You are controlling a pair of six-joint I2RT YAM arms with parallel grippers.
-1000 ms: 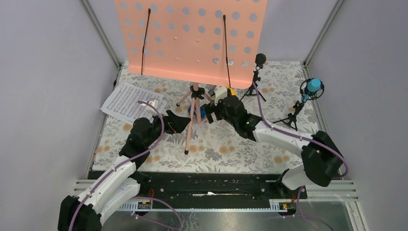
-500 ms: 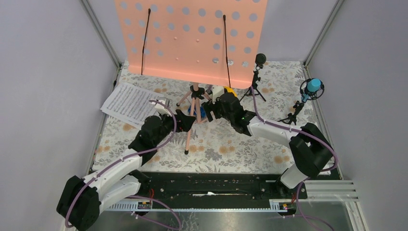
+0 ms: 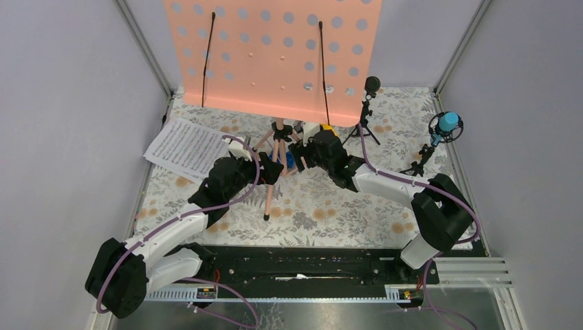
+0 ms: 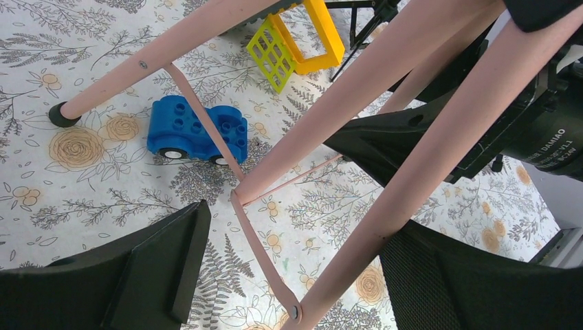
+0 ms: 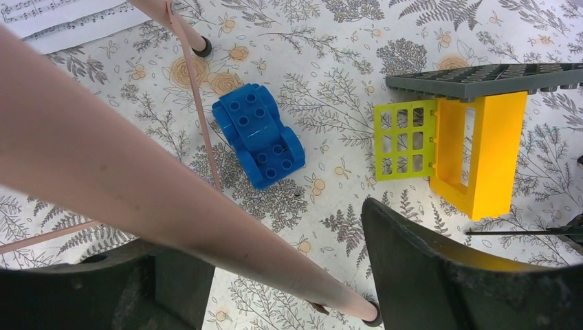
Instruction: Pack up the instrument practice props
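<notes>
The pink perforated music stand (image 3: 275, 55) stands at the back on its tripod legs (image 3: 269, 189). My left gripper (image 3: 269, 169) is open, and the front leg (image 4: 412, 185) passes between its jaws close to the right finger. My right gripper (image 3: 300, 157) is open astride another leg (image 5: 206, 206) from the right. The white sheet-music pages (image 3: 185, 148) lie at the back left. The black mic (image 3: 371, 86) and the blue mic (image 3: 448, 124) stand on small black tripods at the back right.
A small blue toy car (image 4: 197, 133) sits under the tripod, also in the right wrist view (image 5: 260, 134). A yellow-green toy block (image 5: 447, 148) with a grey plate lies behind it. Grey walls enclose the floral mat (image 3: 330, 206).
My left gripper has moved right and forward until the front tripod leg lies between its open jaws. My right gripper has edged left toward the tripod.
</notes>
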